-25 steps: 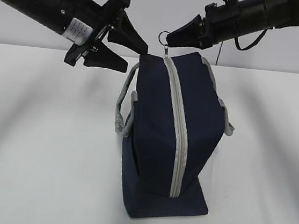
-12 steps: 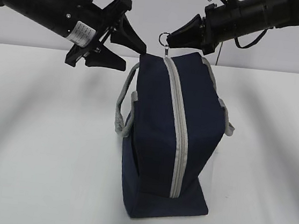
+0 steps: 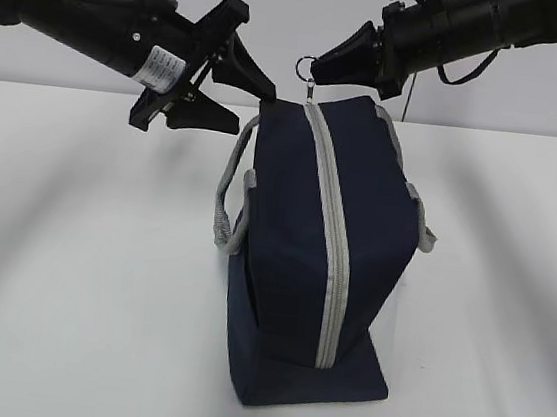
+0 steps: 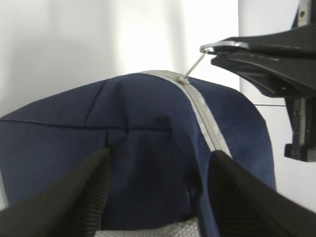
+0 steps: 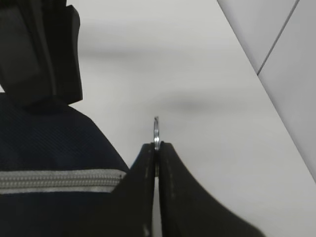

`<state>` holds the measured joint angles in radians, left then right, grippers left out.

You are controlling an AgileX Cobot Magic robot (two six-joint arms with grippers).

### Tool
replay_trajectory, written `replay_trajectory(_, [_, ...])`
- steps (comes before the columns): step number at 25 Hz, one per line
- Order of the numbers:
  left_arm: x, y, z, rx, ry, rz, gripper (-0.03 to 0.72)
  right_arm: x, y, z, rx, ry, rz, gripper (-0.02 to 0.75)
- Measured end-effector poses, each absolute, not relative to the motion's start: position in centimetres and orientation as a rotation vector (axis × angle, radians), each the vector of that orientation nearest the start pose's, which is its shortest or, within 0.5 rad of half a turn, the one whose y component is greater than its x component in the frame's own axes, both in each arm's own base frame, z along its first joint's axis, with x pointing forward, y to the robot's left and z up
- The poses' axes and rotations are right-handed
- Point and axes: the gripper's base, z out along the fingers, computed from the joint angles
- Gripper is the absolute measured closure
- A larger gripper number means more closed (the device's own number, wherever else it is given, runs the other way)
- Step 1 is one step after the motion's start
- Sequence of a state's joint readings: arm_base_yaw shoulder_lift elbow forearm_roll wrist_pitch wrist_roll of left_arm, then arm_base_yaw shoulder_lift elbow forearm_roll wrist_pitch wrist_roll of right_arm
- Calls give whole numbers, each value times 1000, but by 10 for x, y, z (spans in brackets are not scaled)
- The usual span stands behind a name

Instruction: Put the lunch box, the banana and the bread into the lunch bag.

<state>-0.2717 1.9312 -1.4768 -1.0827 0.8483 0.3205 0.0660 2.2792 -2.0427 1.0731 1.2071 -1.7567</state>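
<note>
At table centre: the lunch bag (image 3: 319,253) stands upright on the white table (image 3: 77,296), one narrow end toward the onlooker, base flap folded out at the front.
Zipper: the grey zipper (image 3: 331,230) runs from the top rear corner over the top and down the front face; it appears closed along its whole visible length.
Ring pull: the metal ring pull (image 3: 304,67) sticks up above the top rear corner of the bag, its link taut to the slider.
Right gripper: the right gripper (image 3: 317,73) comes in from the upper right; its jaws are pressed together on the ring pull, seen edge-on between the tips in the right wrist view (image 5: 156,132).
Left gripper: the left gripper (image 3: 253,107) comes in from the upper left; its jaws stand apart, one above the other, at the bag's upper left edge. In the left wrist view both fingers (image 4: 64,197) flank the dark fabric; contact with it cannot be told.
Handles: a grey strap handle (image 3: 226,198) loops out on the left side, a second (image 3: 423,220) on the right.
Open room: bare table lies left, right and in front of the bag.
Obstructions: both arms converge just above the bag's top rear; the two grippers are near each other, apart.
Backdrop: a pale wall (image 3: 279,27) behind the table edge.
Lunch box, banana, bread: not visible in any view.
</note>
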Motion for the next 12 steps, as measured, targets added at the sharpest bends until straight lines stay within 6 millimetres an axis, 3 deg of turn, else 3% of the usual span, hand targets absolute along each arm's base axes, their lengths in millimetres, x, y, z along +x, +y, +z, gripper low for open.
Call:
replay_trajectory(7, [397, -186, 264, 30, 2481, -1264, 255, 484, 107, 253, -1500, 1556, 636, 754])
replay_trajectory(12, [405, -199, 250, 57, 2510, -1277, 258, 484, 106, 252, -1512, 1561, 627, 754])
